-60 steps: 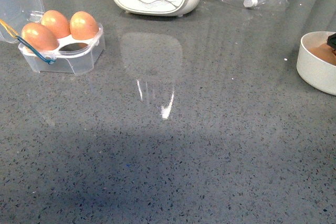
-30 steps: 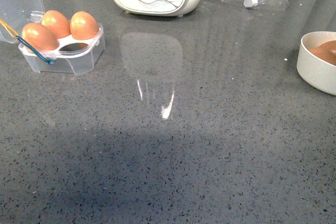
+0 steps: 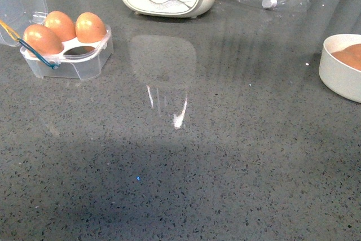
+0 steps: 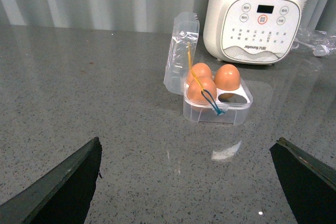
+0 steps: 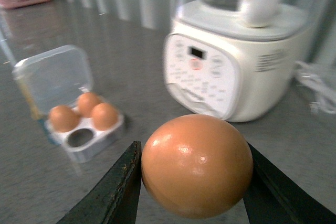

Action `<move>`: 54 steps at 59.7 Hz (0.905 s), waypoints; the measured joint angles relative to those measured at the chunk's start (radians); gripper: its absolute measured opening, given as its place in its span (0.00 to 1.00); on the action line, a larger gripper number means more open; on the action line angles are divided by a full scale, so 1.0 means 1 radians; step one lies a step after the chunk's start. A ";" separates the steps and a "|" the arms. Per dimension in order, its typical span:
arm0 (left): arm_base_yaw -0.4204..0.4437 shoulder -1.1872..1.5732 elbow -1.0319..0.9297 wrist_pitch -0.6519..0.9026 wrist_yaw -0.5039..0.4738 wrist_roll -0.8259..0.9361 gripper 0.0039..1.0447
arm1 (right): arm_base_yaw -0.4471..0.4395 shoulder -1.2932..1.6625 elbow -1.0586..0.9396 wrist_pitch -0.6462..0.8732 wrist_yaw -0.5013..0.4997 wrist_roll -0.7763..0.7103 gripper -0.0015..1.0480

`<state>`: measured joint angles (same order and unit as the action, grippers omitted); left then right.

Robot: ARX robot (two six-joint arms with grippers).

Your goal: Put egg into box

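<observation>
The grey stone countertop (image 3: 225, 156) lies below both grippers. The Joyoung appliance (image 5: 231, 77) stands beyond the right gripper (image 5: 193, 195). The box (image 5: 102, 141), lid open, sits well apart from that gripper, ahead of it and toward the left arm's side. It holds three other eggs (image 5: 105, 116), and one cup (image 5: 80, 137) is empty. The right gripper clamps the egg (image 5: 197, 163) in the air, so the pickup looks done and the carrying and placing remain. The left gripper (image 4: 186, 182) is spread wide, holding nothing.
</observation>
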<state>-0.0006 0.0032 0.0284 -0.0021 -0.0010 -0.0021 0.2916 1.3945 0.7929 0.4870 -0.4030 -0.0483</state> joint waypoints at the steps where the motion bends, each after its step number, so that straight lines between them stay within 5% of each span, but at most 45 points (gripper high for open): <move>1: 0.000 0.000 0.000 0.000 0.000 0.000 0.94 | 0.016 0.009 0.003 0.000 -0.017 0.000 0.45; 54: 0.000 0.000 0.000 0.000 0.000 0.000 0.94 | 0.297 0.498 0.412 -0.018 0.036 0.003 0.45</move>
<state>-0.0006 0.0032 0.0284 -0.0021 -0.0010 -0.0021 0.5884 1.8923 1.2045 0.4690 -0.3672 -0.0452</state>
